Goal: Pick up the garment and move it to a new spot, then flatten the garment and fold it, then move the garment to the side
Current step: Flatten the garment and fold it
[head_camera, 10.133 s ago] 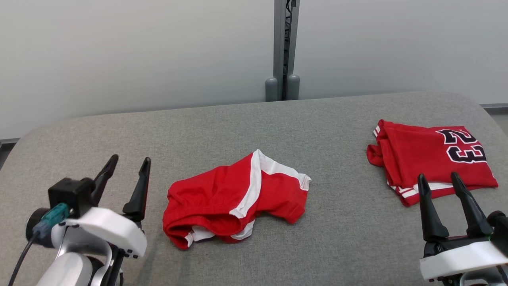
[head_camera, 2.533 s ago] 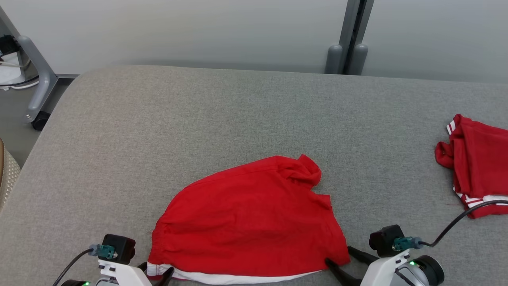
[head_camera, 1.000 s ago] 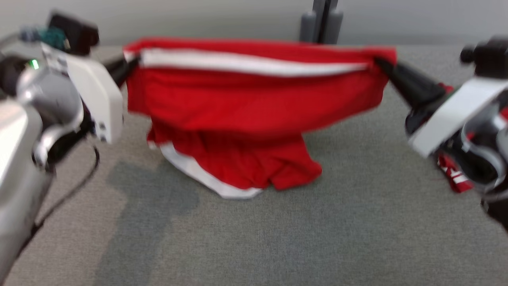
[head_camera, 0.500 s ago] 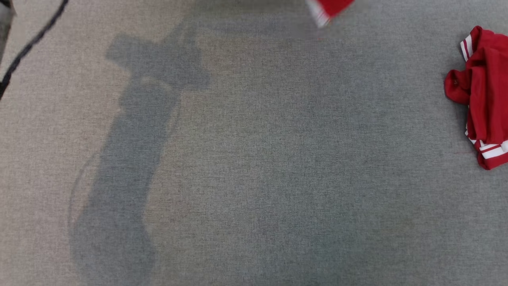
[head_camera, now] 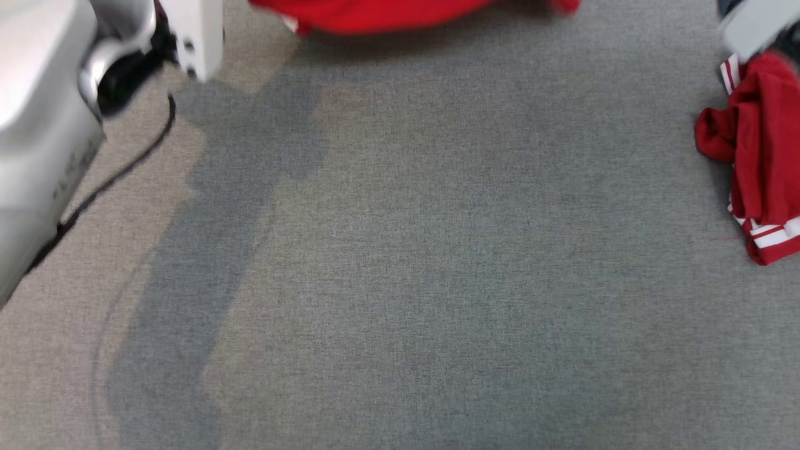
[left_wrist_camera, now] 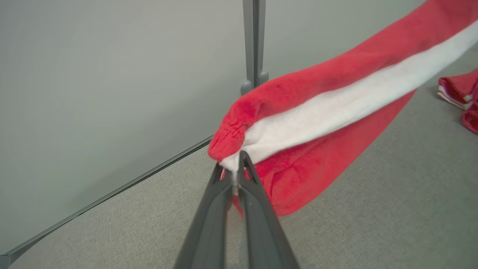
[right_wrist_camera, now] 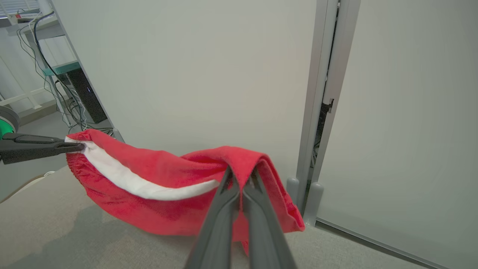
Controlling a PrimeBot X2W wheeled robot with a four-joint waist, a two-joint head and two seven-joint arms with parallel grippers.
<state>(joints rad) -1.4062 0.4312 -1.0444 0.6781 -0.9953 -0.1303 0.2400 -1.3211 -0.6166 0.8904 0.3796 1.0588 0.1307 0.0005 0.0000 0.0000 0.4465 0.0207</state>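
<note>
Garment (head_camera: 387, 12) now lifted off table (head_camera: 437, 250), hung at 12 o'clock. Ends pinched by left gripper (left_wrist_camera: 233, 170) and right gripper (right_wrist_camera: 241, 175). Relocation judged underway.

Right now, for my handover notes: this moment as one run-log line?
left gripper: shut on garment | right gripper: shut on garment | garment: stretched between both, above table

Grey fabric-covered table (head_camera: 400, 281) is carrying 1 crumpled red jersey (head_camera: 759, 156) with white stripes, lying at its right edge, shadows falling across its left.
</note>
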